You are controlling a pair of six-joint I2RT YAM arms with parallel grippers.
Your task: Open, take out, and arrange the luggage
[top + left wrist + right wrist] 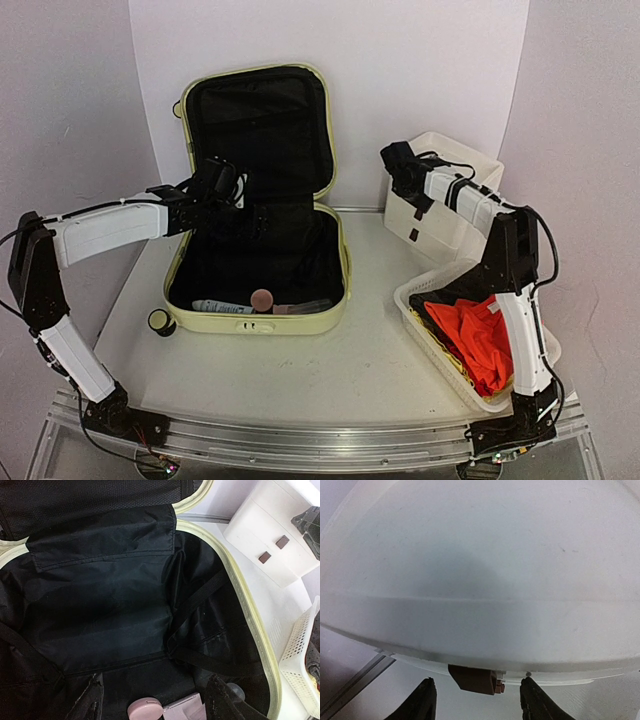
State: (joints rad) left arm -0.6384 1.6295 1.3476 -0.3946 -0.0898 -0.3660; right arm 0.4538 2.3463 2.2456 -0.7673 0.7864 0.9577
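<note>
Luggage (300, 322) sits mid tabletop (370, 370), a bit left. The lid is up and leaning on the far wall, so the opening step looks done. The black lining is mostly bare. What's left lies along the near wall: a round pink cap (262, 297), w/ a white tube (222, 306) to its left.

My left fingers (87, 700) are spread, holding nothing, hovering inside the shell. The wrist cam has the pink cap between them and lower down, so I'm prob. lined up for the next pick. Approach from the left side keeps my arm off the raised lid.

My right fingers (422, 702) are also spread, at the white drawer box (440, 215) far right, w/ a brown pull (475, 679) in the gap between them. No contact that I can see; I'd guess they're set to pull a drawer so small bits get a slot. Basket (420, 310) near right has an orange cloth (478, 335) in it.

Risk: the cap is round and may roll when pinched.
</note>
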